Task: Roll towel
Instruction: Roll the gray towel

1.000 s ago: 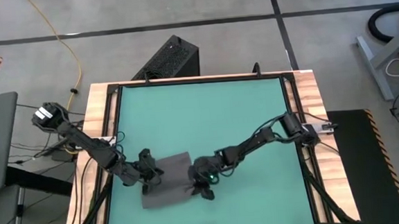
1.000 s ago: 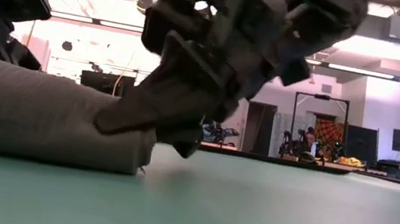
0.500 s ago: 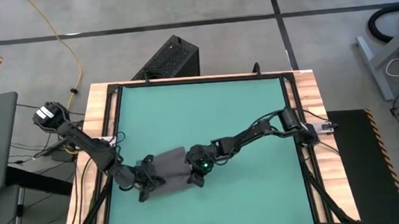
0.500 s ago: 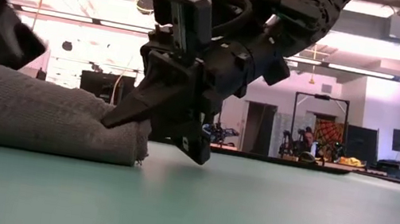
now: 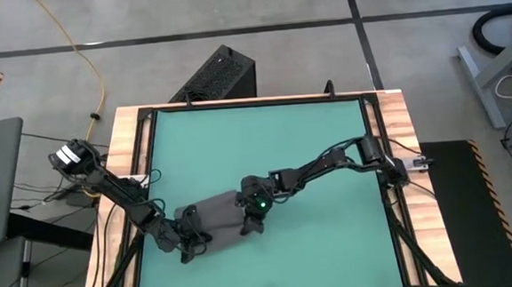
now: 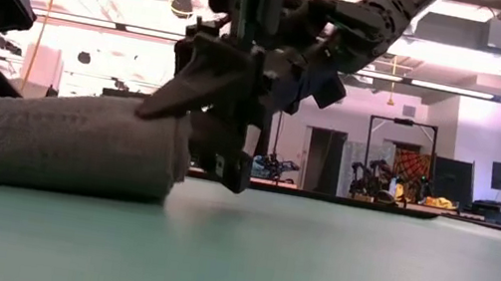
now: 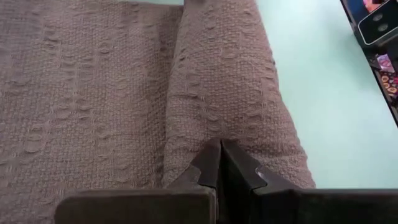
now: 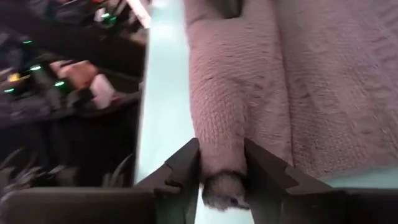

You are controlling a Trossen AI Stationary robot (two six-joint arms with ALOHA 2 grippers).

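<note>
The dark grey towel (image 5: 214, 215) lies at the table's near left, its near part wound into a roll (image 7: 230, 81) and its far part flat (image 7: 81, 93) on the green table. My left gripper (image 5: 193, 240) is shut at the roll's left end. My right gripper (image 5: 252, 219) is partly open around the roll's right end (image 6: 164, 142). The white tag does not show. My left gripper presses its shut fingertips (image 7: 219, 149) against the roll's left end, slanting down from the table's left along the roll. Whether any cloth is caught between the fingers, I cannot tell. My right gripper pinches the roll's right end (image 8: 222, 158) between its two fingers, several layers thick. The fingers (image 8: 186, 163) come from the table's right, slanting down, along the roll. That end sits a little raised, and the rest of the roll lies on the table.
Bare green table (image 5: 265, 143) stretches to the far and right sides. A wooden frame (image 5: 124, 169) edges the table. A black box (image 5: 221, 74) stands on the floor beyond the far edge.
My right gripper has gone toward the far edge and a little left, turning the roll's right end over onto the flat part. My left gripper has shifted toward the near edge at the roll's left end. The towel's flat part has grown narrower and the roll thicker.
</note>
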